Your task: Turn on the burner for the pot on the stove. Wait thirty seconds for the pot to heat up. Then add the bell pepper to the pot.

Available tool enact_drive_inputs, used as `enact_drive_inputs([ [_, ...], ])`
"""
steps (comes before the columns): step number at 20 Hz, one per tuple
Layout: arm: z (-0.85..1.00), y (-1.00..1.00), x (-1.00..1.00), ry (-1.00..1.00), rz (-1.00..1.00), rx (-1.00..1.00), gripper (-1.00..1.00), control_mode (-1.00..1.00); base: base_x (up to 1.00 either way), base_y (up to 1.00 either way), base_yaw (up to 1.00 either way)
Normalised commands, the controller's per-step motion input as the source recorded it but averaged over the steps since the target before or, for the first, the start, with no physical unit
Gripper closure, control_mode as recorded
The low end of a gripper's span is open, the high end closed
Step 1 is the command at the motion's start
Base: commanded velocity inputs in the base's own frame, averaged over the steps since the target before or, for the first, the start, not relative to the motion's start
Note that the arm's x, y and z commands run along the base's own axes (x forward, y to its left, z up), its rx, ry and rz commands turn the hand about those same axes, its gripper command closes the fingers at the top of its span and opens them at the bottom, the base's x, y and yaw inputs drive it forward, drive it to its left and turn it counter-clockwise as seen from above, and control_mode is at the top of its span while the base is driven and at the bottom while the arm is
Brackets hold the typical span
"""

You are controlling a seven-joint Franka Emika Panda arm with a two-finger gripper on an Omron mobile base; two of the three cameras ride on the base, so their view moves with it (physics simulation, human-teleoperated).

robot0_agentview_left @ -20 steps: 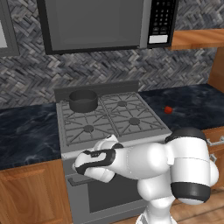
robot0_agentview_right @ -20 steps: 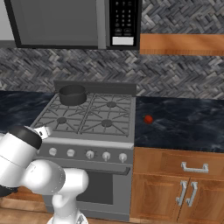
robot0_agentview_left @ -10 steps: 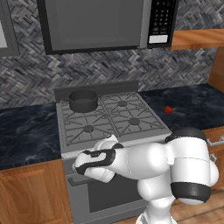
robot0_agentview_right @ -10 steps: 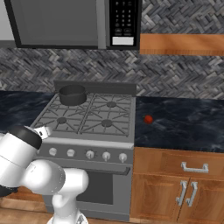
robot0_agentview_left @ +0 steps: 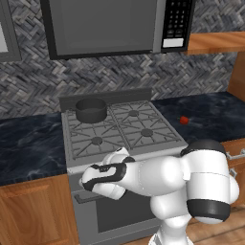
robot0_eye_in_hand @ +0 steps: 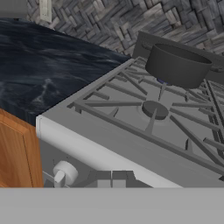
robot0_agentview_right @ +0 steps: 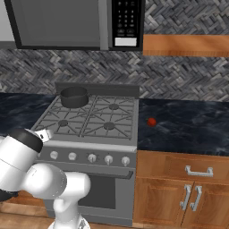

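Note:
The dark grey pot [robot0_agentview_left: 91,110] [robot0_agentview_right: 74,97] [robot0_eye_in_hand: 177,65] stands on the back left grate of the stove [robot0_agentview_left: 125,130] [robot0_agentview_right: 89,121], hiding its burner. A faint blue spot shows under the pot's near edge in the hand view. The red bell pepper [robot0_agentview_left: 184,120] [robot0_agentview_right: 152,121] lies on the dark counter right of the stove. My gripper [robot0_eye_in_hand: 111,177] is shut on nothing, low in front of the stove's left front corner, just right of the leftmost pale knob [robot0_eye_in_hand: 65,172]. The front left burner cap [robot0_eye_in_hand: 155,109] lies bare ahead of it.
A row of pale knobs [robot0_agentview_right: 92,158] runs along the stove front above the oven door. The microwave [robot0_agentview_left: 110,26] hangs over the stove. Dark marble counter [robot0_eye_in_hand: 39,74] lies to the left, over wooden cabinets [robot0_agentview_right: 188,197]. My white arm [robot0_agentview_left: 158,174] stretches across the oven front.

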Motion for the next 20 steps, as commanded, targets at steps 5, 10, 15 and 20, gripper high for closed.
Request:
enact_drive_inputs([
  [5, 0.0, 0.0, 0.0, 0.0, 0.0, 0.0, 1.0, -1.0, 0.0, 0.0, 0.0],
  [10, 0.0, 0.0, 0.0, 0.0, 0.0, 0.0, 1.0, -1.0, 0.0, 0.0, 0.0],
  [15, 0.1, 0.03, -0.09, -0.01, 0.0, -0.01, 1.0, -1.0, 0.0, 0.0, 0.0],
  [20, 1.0, -0.16, -0.06, 0.0, -0.09, -0.01, 1.0, -1.0, 0.0, 0.0, 0.0],
])
